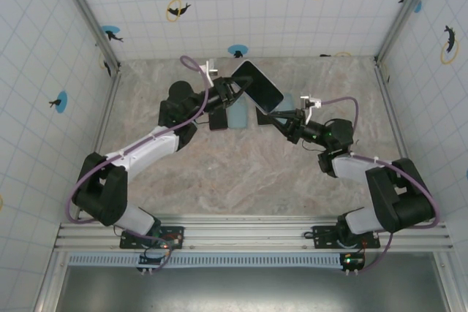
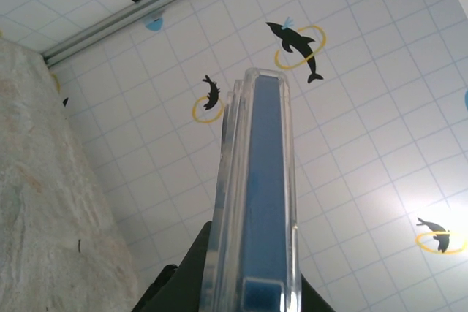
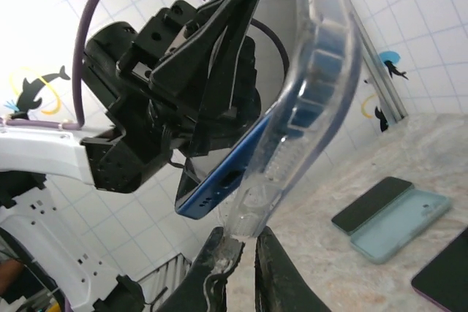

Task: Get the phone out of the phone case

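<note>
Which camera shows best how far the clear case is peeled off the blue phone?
Right wrist. There the clear case bows away from the blue phone near one end. Left wrist sees both edge-on, nested together. Top external sees the dark screen face; the case is hard to make out.

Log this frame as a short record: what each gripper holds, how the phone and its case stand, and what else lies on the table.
left gripper: shut on the blue phone, held in the air above the table
right gripper: shut on the end of the clear case
case state: bent away from the phone at the right gripper's end, so the phone's port edge is exposed
task status: phone not yet free of the case
on the table: a light blue case with a black phone beside it
</note>
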Robot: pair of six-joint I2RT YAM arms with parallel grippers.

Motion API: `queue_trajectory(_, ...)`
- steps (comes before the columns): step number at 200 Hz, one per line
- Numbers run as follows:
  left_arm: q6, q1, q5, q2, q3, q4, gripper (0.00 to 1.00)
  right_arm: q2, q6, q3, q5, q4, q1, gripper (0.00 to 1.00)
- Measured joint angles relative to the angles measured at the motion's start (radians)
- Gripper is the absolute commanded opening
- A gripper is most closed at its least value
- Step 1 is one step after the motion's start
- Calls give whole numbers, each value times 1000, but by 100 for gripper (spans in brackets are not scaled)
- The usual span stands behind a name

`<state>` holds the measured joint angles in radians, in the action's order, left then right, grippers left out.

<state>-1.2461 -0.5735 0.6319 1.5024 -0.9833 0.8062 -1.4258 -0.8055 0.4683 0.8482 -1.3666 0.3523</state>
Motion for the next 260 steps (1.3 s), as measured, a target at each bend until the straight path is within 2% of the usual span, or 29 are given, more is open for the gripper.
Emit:
queue_trajectory(10, -8, 0, -9, 2, 0, -8, 0, 3, 16, 0, -2, 22, 0, 6)
queue_trajectory(34, -69, -58, 76, -7, -17, 6, 0, -28, 2, 2, -63, 135, -23, 7)
queue_trajectory(64, -88, -105, 152, -15, -37, 14, 0, -34, -26, 1, -85, 165, -41, 9)
queue_trajectory(79, -48, -97, 152, -19, -51, -38, 0, -32, -61, -3, -84, 136, -47, 17)
queue_trajectory(105, 32, -63, 151, -33, -54, -125, 0, 6, -68, -16, -70, 137, -72, 37)
queue_trajectory(130, 209, -29, 154, -37, -94, -297, 0, 77, -32, -16, -21, 173, -121, 46)
queue_trajectory(151, 408, -2, 172, -37, -164, -476, 0, 153, 148, 21, 58, 389, -151, 49)
queue_trajectory(188, 784, 40, 232, -52, -258, -739, 0, 196, 607, 173, 226, 906, -162, 52)
queue_trajectory(209, 971, 50, 273, -54, -296, -874, 0, 196, 795, 216, 273, 1085, -149, 53)
queue_trajectory(232, 1111, 51, 323, -54, -310, -977, 0, 196, 967, 254, 275, 1239, -110, 53)
queue_trajectory(260, 1210, 51, 363, -55, -310, -1044, 0, 177, 1147, 336, 258, 1389, -38, 51)
